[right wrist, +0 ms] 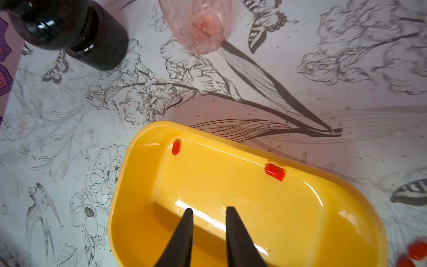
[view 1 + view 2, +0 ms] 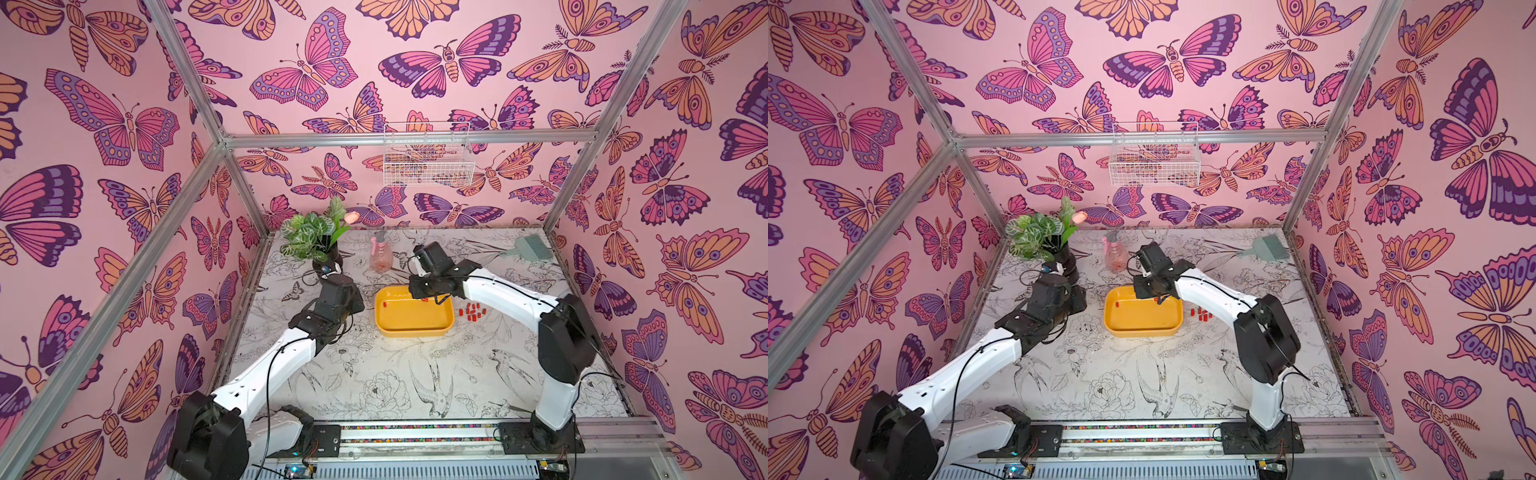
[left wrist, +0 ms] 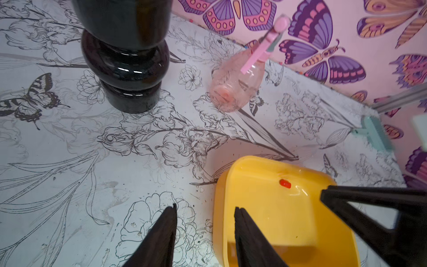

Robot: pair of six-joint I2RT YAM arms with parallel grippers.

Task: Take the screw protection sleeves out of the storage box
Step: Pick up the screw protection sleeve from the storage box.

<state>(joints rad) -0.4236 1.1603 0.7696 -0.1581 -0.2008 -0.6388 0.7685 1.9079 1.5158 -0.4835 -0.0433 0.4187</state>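
Sleeves (image 1: 274,172) — stubby red caps — dot the glossy yellow tray (image 1: 300,231); left gripper (image 3: 205,206) and right gripper (image 1: 209,208) gape empty.

Storage box (image 1: 242,191) glossy smooth plastic; blk vase (image 3: 124,64) glossy too.

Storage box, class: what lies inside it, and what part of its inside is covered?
The storage box holds two red screw protection sleeves along one long wall, apart. The open, empty right pincer hides the floor beneath it.
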